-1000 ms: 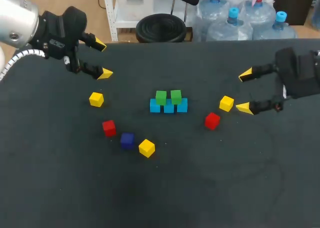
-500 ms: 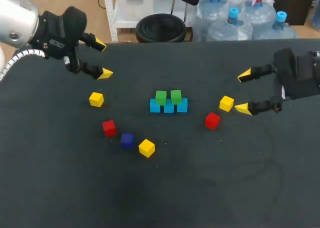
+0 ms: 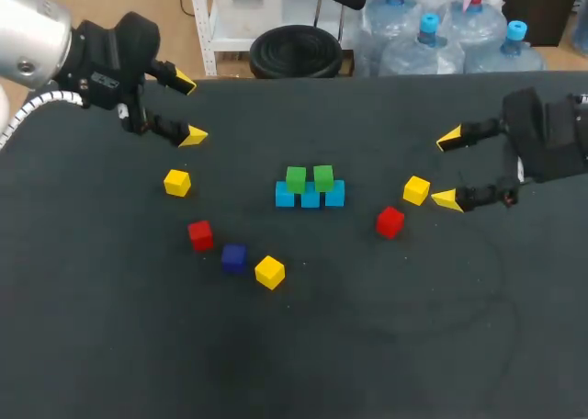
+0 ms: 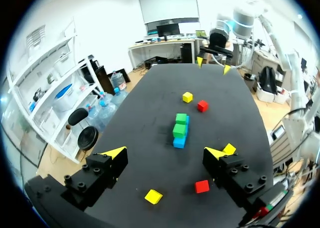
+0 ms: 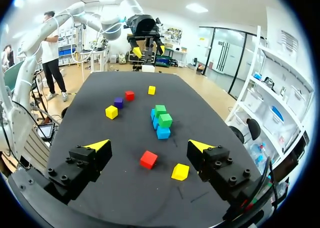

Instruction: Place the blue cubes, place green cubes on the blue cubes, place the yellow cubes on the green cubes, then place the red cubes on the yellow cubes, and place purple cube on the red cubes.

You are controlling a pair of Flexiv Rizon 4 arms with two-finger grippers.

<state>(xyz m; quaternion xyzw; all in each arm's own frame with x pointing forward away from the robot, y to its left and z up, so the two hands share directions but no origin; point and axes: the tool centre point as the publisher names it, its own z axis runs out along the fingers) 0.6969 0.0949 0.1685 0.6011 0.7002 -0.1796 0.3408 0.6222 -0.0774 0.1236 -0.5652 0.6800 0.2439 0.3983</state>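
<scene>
**The small tower can be knocked down**

The left tool (image 3: 188, 108) and the right tool (image 3: 448, 169) are held open and empty. A small yellow cube (image 3: 416, 190) lies near the right tool. The small red cube (image 3: 390, 221) beside it can be bumped. The green cubes (image 3: 310, 177), stacked on the blue cubes (image 3: 310, 197) mid-table, can be pushed off.

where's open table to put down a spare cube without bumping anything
The black table is bare across its robot-side half, short of the purple cube and the yellow cube beside it. Also free: beyond the blue cube row. Crowded: around those two cubes and by the right gripper.
</scene>
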